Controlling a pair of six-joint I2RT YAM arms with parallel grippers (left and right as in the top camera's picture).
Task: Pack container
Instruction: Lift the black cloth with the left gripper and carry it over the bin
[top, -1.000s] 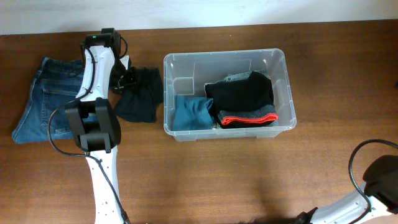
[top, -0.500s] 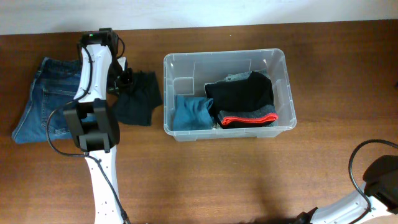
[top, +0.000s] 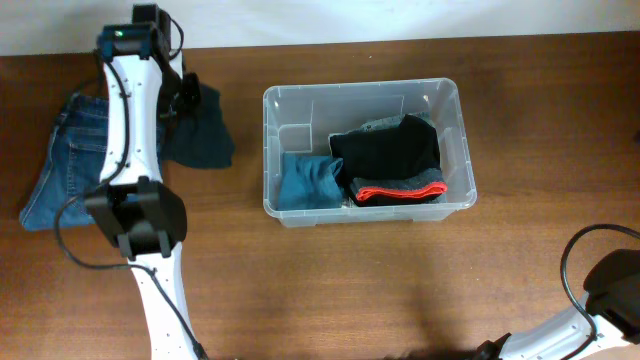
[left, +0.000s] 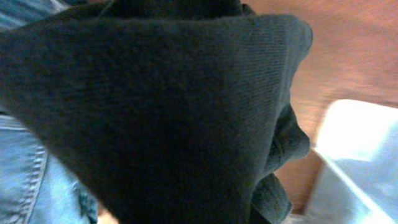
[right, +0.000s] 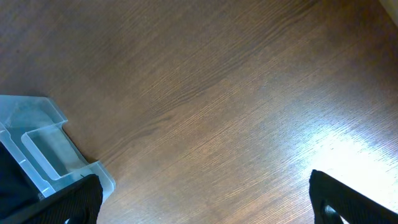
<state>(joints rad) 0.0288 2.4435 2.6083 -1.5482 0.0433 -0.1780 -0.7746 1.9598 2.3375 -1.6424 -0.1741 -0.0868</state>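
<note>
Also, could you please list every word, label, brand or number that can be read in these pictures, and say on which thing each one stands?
No text can be read in any of the three views.
On the container: no label or mark shows clearly enough to read.
On the jeans: any tag or patch is too small to tell.
On the dark cloth: plain knit, no print.
On the folded clothes: no print is visible.
</note>
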